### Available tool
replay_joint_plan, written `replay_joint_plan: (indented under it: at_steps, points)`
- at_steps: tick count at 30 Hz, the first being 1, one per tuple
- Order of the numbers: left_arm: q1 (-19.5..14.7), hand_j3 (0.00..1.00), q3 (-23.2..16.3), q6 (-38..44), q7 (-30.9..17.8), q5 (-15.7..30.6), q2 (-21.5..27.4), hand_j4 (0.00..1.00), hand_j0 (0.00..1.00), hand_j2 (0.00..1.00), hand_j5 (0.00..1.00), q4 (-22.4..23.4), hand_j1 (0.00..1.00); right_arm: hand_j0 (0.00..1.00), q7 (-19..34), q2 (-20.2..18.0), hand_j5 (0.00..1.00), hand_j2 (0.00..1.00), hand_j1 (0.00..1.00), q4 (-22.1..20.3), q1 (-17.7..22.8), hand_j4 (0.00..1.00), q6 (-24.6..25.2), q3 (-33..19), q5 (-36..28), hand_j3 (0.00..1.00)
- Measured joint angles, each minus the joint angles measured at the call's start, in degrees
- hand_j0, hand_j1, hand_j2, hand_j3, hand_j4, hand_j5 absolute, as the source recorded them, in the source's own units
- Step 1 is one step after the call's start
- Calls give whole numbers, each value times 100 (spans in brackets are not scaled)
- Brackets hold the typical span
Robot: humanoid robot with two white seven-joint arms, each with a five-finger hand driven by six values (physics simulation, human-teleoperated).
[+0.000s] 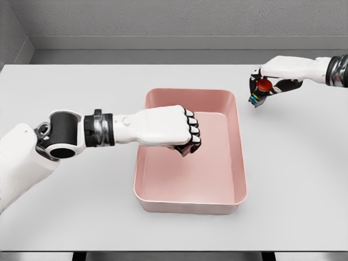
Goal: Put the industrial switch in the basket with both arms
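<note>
From my seat at the remote station, I took the pink basket [232,157] as my reference; it sat in the middle of the pale grey table [70,217], its open side up and nothing lying inside. The left hand [173,130] reached in from the basket's left side and hung over its interior, near the middle. Its fingers [191,133] were curled tight into a fist, and I saw nothing held in them. The right hand [272,79] was beyond the basket's far right corner, outside the rim and apart from it. Its fingers were wrapped around the industrial switch [260,90], a small dark unit with a red button facing me and coloured bits at its lower end. The switch was in that grip, clear of the table, just right of the basket's far right corner.
</note>
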Motion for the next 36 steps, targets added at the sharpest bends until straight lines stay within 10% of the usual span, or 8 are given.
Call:
replay_joint_plan:
  at_steps: [2,4,14,25,36]
  points:
    - [-9,75,-11,0,-21,4,-26,75,75,75,75,5,75,45,1,-116,45,45,45,-172,-9,45,0,-14,-5,45]
    - [-18,86,-15,1,-26,9,-41,86,86,86,86,4,86,45,-3,-265,45,45,45,-359,-9,45,-1,-49,-7,45]
    - [-52,86,8,3,-30,44,15,86,86,86,86,-10,86,45,-7,-619,45,45,45,-1401,-9,45,-1,-194,-15,45]
    - [-149,100,55,5,1282,1336,2606,100,100,100,100,-51,100,45,-8,-697,45,45,45,-2331,44,45,-6,-281,-22,45]
    - [35,100,-15,13,2150,1221,3183,100,100,100,100,-44,100,45,10,-238,45,45,45,-2668,35,45,-5,-172,-21,45]
